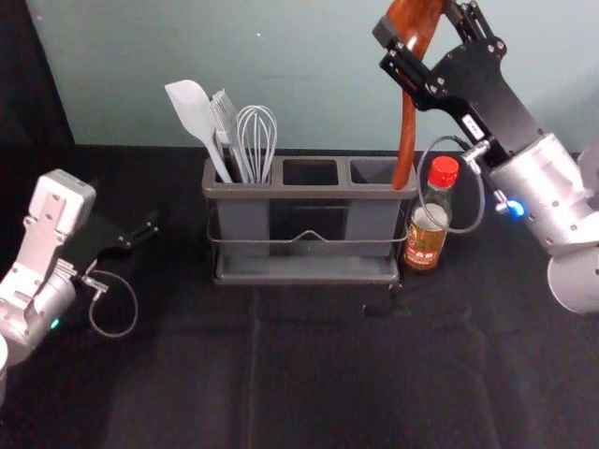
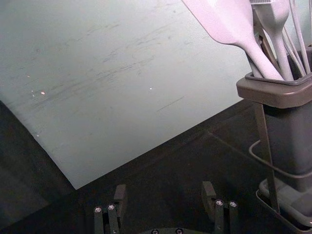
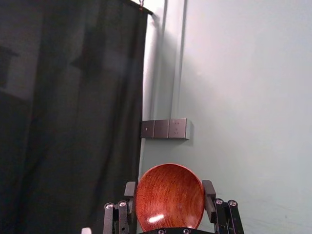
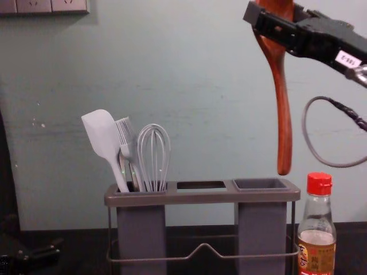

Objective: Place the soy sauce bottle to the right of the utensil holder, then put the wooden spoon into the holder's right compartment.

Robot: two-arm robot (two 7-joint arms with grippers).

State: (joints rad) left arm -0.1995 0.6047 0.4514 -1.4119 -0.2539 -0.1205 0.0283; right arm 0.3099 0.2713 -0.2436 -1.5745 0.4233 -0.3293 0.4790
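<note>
Wooden spoon (image 4: 281, 100) — handle-down within right tool (image 1: 418, 23)

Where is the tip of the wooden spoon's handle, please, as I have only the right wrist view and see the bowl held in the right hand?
Observer: In the chest view, the wooden spoon hangs handle-down from the right hand, its tip above the rim of the right compartment, not inside it.
Operator: Thank you. How does the soy sauce bottle stand?
Observer: Upright, to the right of the utensil holder.
Operator: And where is the left hand, please?
Observer: Off to the holder's left, away from the spoon.
</note>
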